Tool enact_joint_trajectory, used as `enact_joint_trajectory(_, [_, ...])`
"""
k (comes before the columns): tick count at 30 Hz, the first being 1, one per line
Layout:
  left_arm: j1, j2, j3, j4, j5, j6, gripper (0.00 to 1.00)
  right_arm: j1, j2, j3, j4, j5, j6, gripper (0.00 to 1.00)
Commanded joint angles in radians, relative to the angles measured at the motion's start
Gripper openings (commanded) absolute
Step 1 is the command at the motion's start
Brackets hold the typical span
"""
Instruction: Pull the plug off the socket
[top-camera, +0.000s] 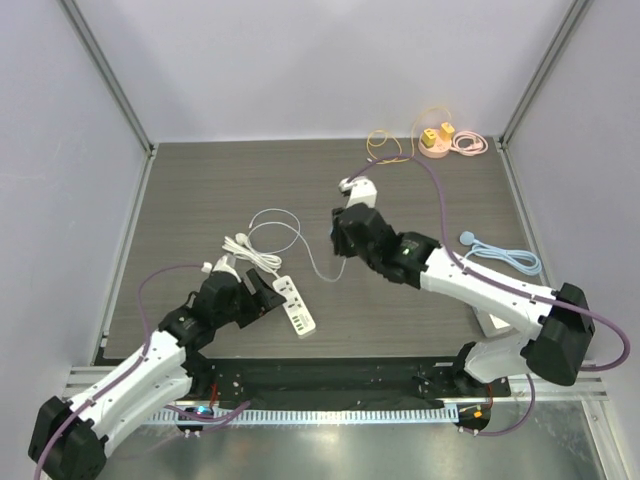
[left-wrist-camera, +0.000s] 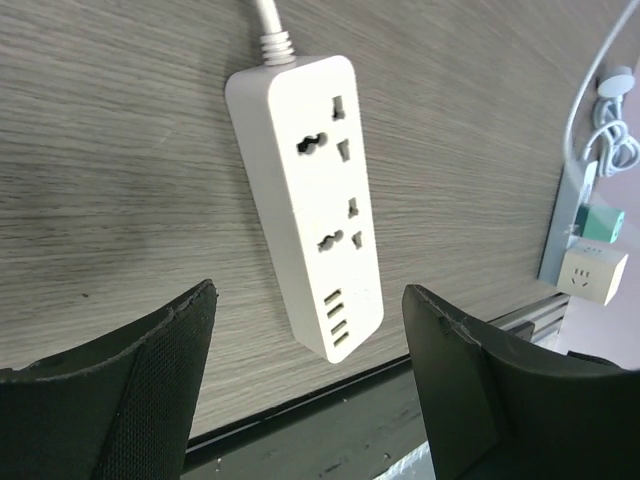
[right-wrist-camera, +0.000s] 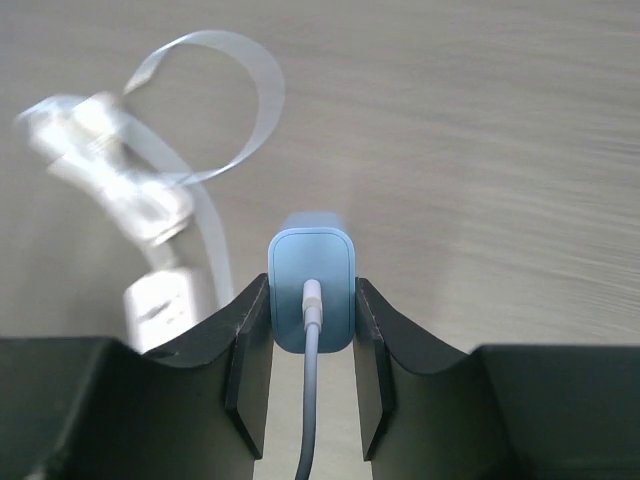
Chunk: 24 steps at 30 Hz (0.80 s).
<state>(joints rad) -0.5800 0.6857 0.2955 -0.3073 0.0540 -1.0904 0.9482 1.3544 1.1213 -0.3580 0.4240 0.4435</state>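
R fingers (right-wrist-camera: 247, 345) pinch blue plug (right-wrist-camera: 312, 268) (wrist cam only); L fingers (left-wrist-camera: 135, 375) spread over strip (left-wrist-camera: 305, 190).

Reads as a robotics lab test cell. Closed in on three sides by bare pale panels (top-camera: 320, 60), framed by slanting aluminium posts (top-camera: 110, 75). Fitted with a left arm (top-camera: 140, 370) and a right arm (top-camera: 490, 285), bolted to a metal rail (top-camera: 330, 412) at the near edge of a dark wood-grain counter (top-camera: 200, 190), purple cables (top-camera: 441, 205) looped along them. Stocked with test props: a white power strip (top-camera: 295, 305), loose cords (top-camera: 505, 258), a pink socket hub (top-camera: 437, 145).
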Motion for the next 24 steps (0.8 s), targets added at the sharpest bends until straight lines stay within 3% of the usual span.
enact_joint_trajectory(1, [0.005, -0.04, 0.051, -0.068, -0.022, 0.046, 0.77, -0.16, -0.031, 0.072, -0.15, 0.216, -0.031, 0.01])
enact_joint_trajectory(4, [0.005, -0.072, 0.063, -0.11, -0.028, 0.057, 0.77, -0.3, -0.063, 0.058, -0.222, 0.3, -0.028, 0.01])
enact_joint_trajectory(8, [0.005, -0.113, 0.074, -0.145, -0.04, 0.066, 0.77, -0.614, -0.161, -0.023, -0.26, 0.265, -0.023, 0.01])
enact_joint_trajectory(12, [0.005, -0.124, 0.093, -0.161, -0.048, 0.083, 0.77, -0.764, -0.233, -0.127, -0.288, 0.266, -0.046, 0.01])
enact_joint_trajectory(21, [0.005, -0.049, 0.106, -0.113, -0.007, 0.092, 0.79, -0.815, -0.166, -0.184, -0.291, 0.135, 0.009, 0.01])
enact_joint_trajectory(24, [0.005, -0.029, 0.111, -0.09, 0.039, 0.098, 0.79, -0.815, -0.13, -0.233, -0.237, 0.111, 0.014, 0.06])
